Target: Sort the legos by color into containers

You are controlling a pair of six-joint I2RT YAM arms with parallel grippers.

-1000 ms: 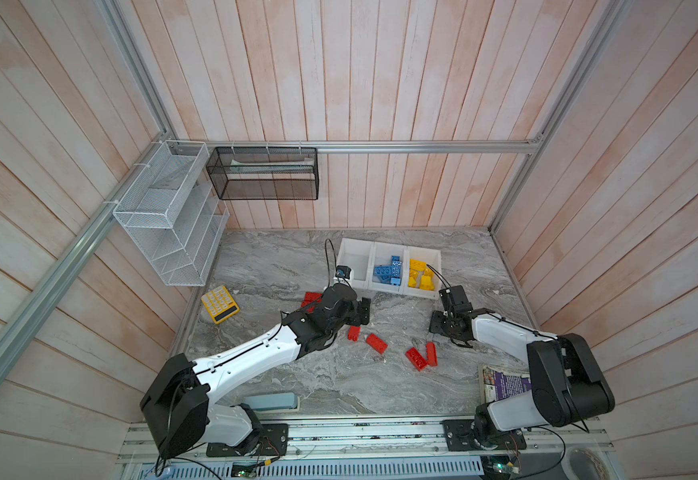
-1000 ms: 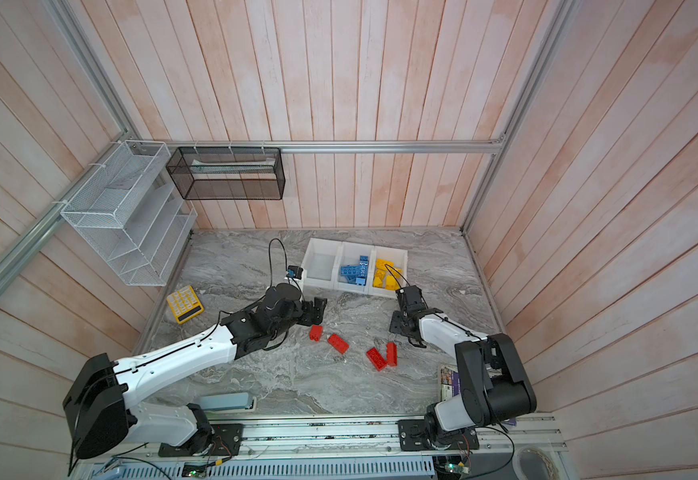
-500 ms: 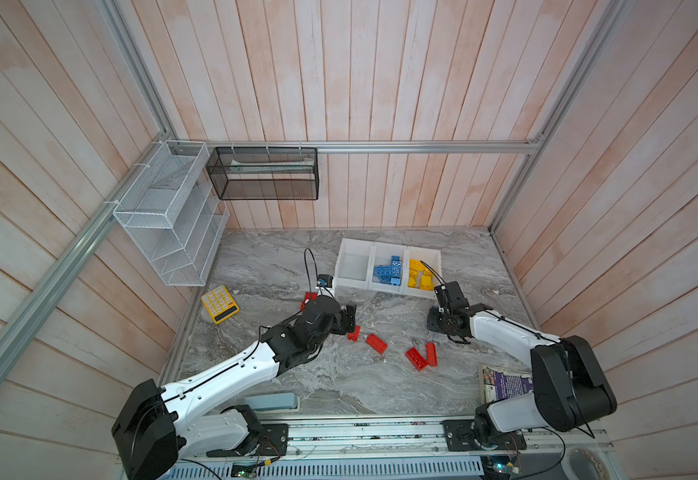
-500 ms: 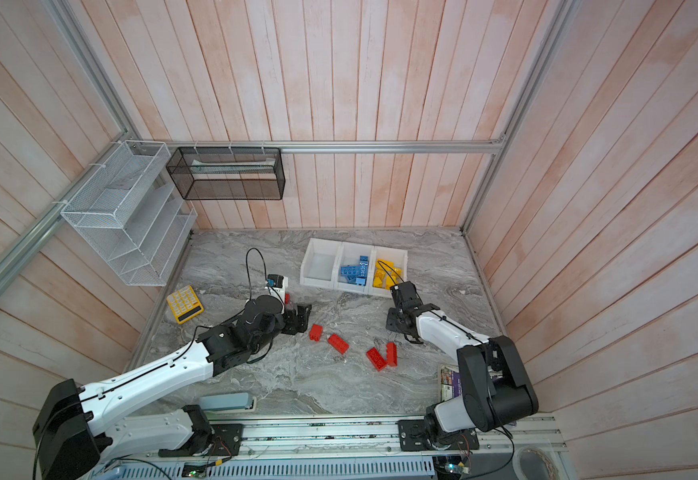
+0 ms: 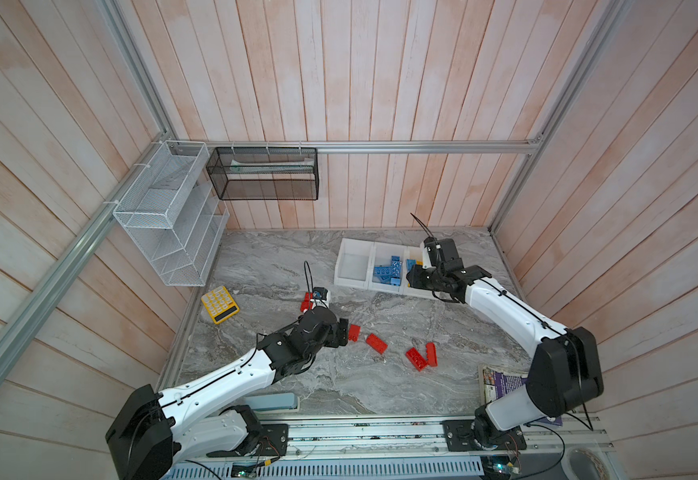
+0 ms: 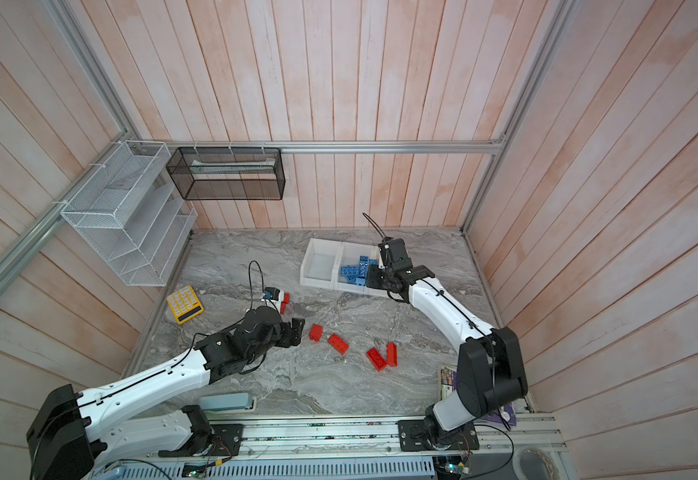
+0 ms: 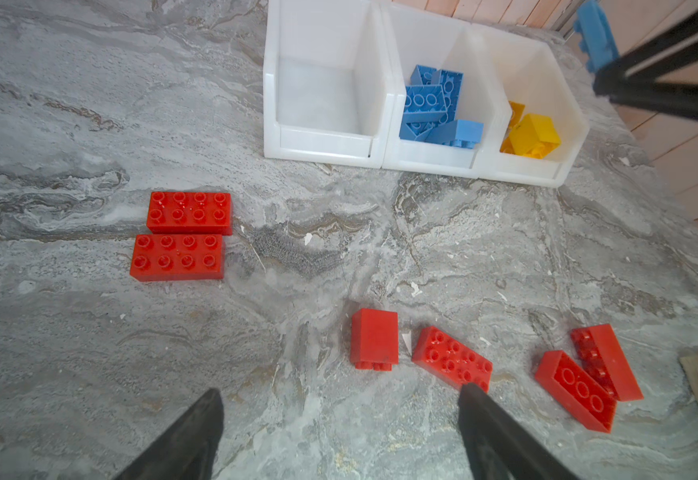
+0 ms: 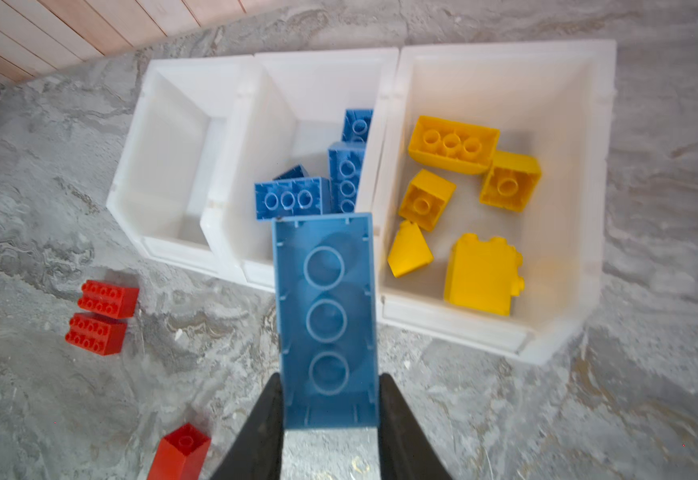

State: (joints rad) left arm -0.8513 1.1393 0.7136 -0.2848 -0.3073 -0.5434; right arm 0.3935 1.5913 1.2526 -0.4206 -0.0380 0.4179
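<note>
**A:** What is the right gripper (image 8: 330, 409) holding?

**B:** A long blue brick (image 8: 325, 307), clamped by its narrow sides at one end, hollow underside facing the wrist camera. The free end juts over the low front of the middle bin (image 8: 322, 87), close to the wall it shares with the right bin (image 8: 422, 311). Gripping one end probably lets the brick reach past that front before release. It may need to shift away from the shared wall, or it could tip in with the yellow ones.

**A:** Describe the bins.

**B:** Three white bins are joined in a row by the desk's (image 7: 89, 353) far edge, toward its far right corner. Their low fronts face the near edge, likely for easy dropping. The left bin (image 8: 164, 166) is empty. The middle one holds a heap of blue bricks (image 8: 293, 199). The right one holds five yellow bricks (image 8: 480, 274).

**A:** And the left gripper (image 7: 341, 392)?

**B:** Its jaws are spread wide and hold nothing. It sits low over the desk's middle, aimed at a red brick (image 7: 374, 338) lying on its side. Five more reds lie loose:
- One (image 7: 451, 359) is just beside it, studs up.
- Two (image 7: 574, 390) touch each other farther toward the right edge.
- Two (image 7: 189, 212) lie side by side nearer the left edge.

The empty bin seems meant for them.
</note>
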